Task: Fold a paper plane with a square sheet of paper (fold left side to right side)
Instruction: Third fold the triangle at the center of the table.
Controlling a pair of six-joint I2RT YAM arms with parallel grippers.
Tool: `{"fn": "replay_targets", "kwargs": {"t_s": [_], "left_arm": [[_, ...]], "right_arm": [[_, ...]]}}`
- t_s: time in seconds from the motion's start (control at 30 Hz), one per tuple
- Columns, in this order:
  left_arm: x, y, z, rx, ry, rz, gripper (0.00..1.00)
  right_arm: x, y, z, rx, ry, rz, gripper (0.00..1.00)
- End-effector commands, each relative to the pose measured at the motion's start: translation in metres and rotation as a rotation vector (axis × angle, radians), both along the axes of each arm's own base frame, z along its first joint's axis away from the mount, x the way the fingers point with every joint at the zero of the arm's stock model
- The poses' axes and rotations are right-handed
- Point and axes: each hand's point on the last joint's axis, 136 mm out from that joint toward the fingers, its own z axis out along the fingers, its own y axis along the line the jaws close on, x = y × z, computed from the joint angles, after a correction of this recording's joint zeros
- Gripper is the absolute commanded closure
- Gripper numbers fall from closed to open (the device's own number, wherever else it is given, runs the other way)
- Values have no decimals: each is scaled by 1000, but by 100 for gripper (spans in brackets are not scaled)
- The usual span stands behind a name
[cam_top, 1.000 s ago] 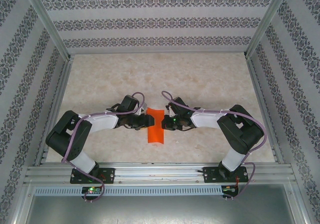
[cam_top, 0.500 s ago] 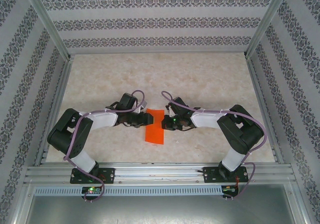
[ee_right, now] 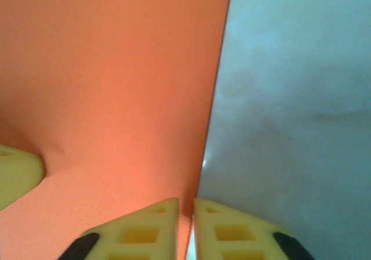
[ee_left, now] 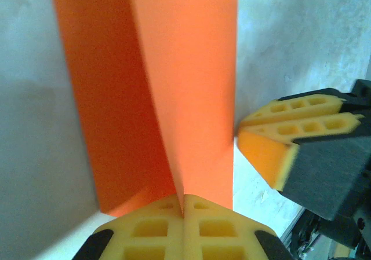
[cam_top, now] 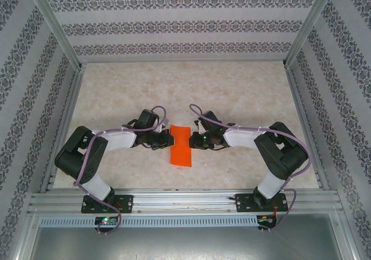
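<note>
While the square sheet of paper (cam_top: 181, 146) lies folded narrow between the arms, the step looks like creasing the left-to-right fold | left gripper (ee_left: 183, 212) pinched shut on its crease | right gripper (ee_right: 186, 207) barely parted at right edge, grip unclear | next: likely press along crease without shifting it

One folded orange-red paper sheet (cam_top: 180, 146) is lying on one marbled tabletop (cam_top: 232, 92), slightly toward 6 o'clock. Two robot arms are reaching in: the left arm (cam_top: 110, 139) from 8 o'clock, the right arm (cam_top: 249, 137) from 4 o'clock. Two grippers, the left gripper (cam_top: 166, 139) and the right gripper (cam_top: 195, 141), are each showing two yellow fingers (ee_left: 151, 231). Purple cables (cam_top: 87, 156) are numbering two, perhaps more.
</note>
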Motion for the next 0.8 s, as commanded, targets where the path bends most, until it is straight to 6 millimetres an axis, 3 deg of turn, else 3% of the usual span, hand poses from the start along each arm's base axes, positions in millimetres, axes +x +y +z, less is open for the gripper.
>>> {"fn": "replay_targets", "kwargs": {"t_s": [0.0,0.4,0.67,0.77], "left_arm": [[4,1,8,-31,20,56,100],[5,1,16,-36,41,83,100],[8,-1,19,-50,36,93,100],[8,-1,18,-49,42,106,100]], "right_arm": [[2,-6,17,-6,-76,37,76],[-5,-41,53,-43,-267,38,38],[-11,-62,90,-3,-446,16,3],[-16,-67,100,3,-510,30,2]]}}
